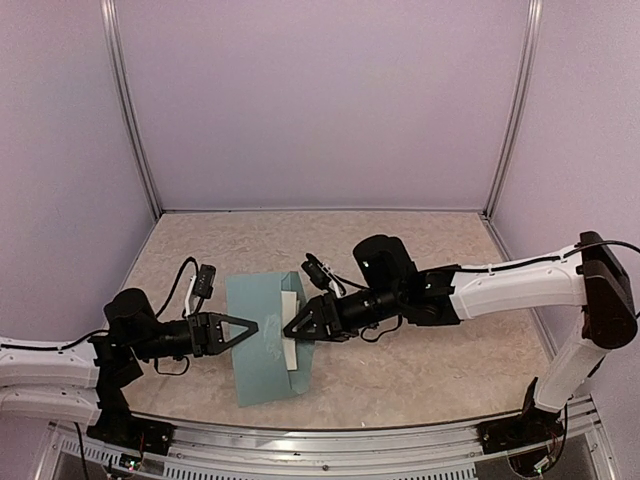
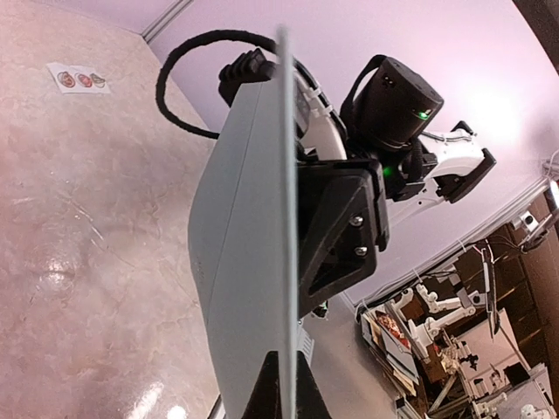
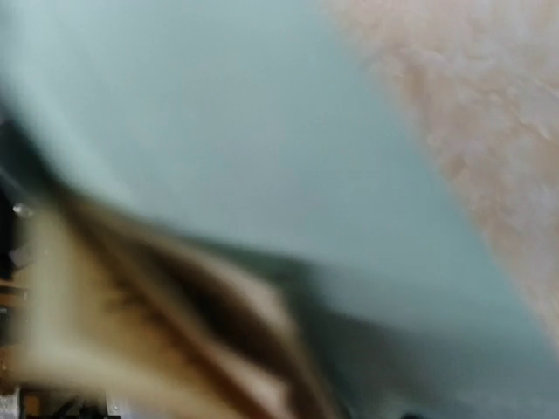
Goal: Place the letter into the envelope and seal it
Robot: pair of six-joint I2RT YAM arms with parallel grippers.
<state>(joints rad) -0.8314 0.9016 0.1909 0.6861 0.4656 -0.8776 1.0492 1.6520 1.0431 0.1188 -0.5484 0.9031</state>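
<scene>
The envelope (image 1: 262, 365) is sitting in the lower middle of the top view, raised off the table (image 1: 420, 385) between the two arms. The left gripper (image 1: 252, 326) is reaching in from the left of the frame, and its fingers are pinching the envelope's left edge. In the left wrist view the teal paper is running edge-on up the middle of the frame, straight out of those closed fingers (image 2: 281, 397).

The right gripper (image 1: 291, 329) is coming in from the right, its fingers still about half open and closing on the letter (image 1: 291, 304). The letter is showing as a pale strip along the envelope's right side, seemingly partway into the pocket. The right wrist view is too blurred to confirm how deep it is going.

Both sheets are looking light, thin and floppy, so I am judging that they will bend or crease if pushed end-on. The letter wants holding near its trailing edge and feeding in flat. The envelope wants a grip on the side opposite its mouth, as it is getting now, so the pocket is staying open.

A strip of stickers (image 2: 79, 78) is lying on the table at the upper left of the left wrist view, well apart from the work
</scene>
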